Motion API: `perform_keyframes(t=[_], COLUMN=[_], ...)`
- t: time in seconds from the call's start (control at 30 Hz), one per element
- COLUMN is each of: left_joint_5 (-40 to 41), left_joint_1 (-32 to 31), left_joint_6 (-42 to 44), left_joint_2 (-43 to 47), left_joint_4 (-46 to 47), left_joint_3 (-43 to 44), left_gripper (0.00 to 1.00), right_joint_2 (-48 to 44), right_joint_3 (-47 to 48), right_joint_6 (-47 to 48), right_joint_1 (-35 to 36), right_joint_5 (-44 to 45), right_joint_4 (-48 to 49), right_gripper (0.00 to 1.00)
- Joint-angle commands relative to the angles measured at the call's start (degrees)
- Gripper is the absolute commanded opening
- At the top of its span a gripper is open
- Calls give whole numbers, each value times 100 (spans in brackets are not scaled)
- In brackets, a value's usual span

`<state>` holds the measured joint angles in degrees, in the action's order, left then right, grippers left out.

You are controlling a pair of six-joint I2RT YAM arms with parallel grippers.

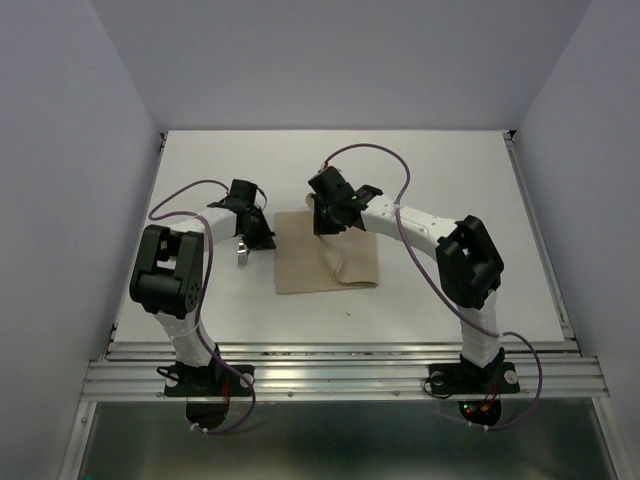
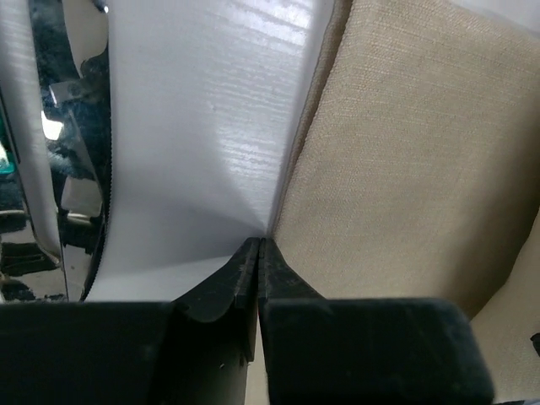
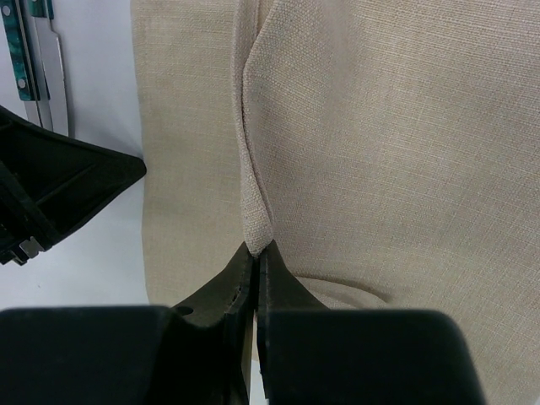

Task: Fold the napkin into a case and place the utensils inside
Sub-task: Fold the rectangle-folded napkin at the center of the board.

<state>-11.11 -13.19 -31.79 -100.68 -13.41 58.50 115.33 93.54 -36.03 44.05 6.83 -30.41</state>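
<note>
**Both claws closed at the napkin**

The napkin (image 1: 330, 255) lies on the table (image 1: 450, 170) between the 2 arms, with its right part lifted.

The right claw (image 3: 259, 249) is at the napkin's far edge. In the right wrist view a raised ridge of cloth runs down over the flat layer and straight into the tips. The 2 fingers are pressed together on it with no gap showing, so this claw is clamped on a pinch of the napkin.

The left claw (image 2: 259, 245) is at the napkin's left side, near the far left corner. In the left wrist view its tips are together, with only a thin line between them. They meet right where the cloth edge borders the bare table. I cannot tell whether any cloth is caught between them.

The utensils (image 3: 38, 59) lie on the table just left of the napkin, not touching it, and their green handles show in the right wrist view. From above, the fork (image 1: 242, 260) lies just beside the left claw, its tines pointing toward the near edge.
</note>
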Motion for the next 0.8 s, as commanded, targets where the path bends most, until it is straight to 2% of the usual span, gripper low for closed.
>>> perform_keyframes(t=[0.0,0.77], left_joint_5=[57,-119], left_joint_1=[-87,-113], left_joint_6=[33,-3], left_joint_2=[-197,-136], left_joint_4=[110,251], left_joint_3=[-32,-111], left_gripper=[13,12], right_joint_2=[-19,1026], right_joint_3=[314,1316], right_joint_6=[-44,-115], right_joint_1=[112,534], right_joint_5=[-24,-208], right_joint_4=[150,-96], right_gripper=[1,1])
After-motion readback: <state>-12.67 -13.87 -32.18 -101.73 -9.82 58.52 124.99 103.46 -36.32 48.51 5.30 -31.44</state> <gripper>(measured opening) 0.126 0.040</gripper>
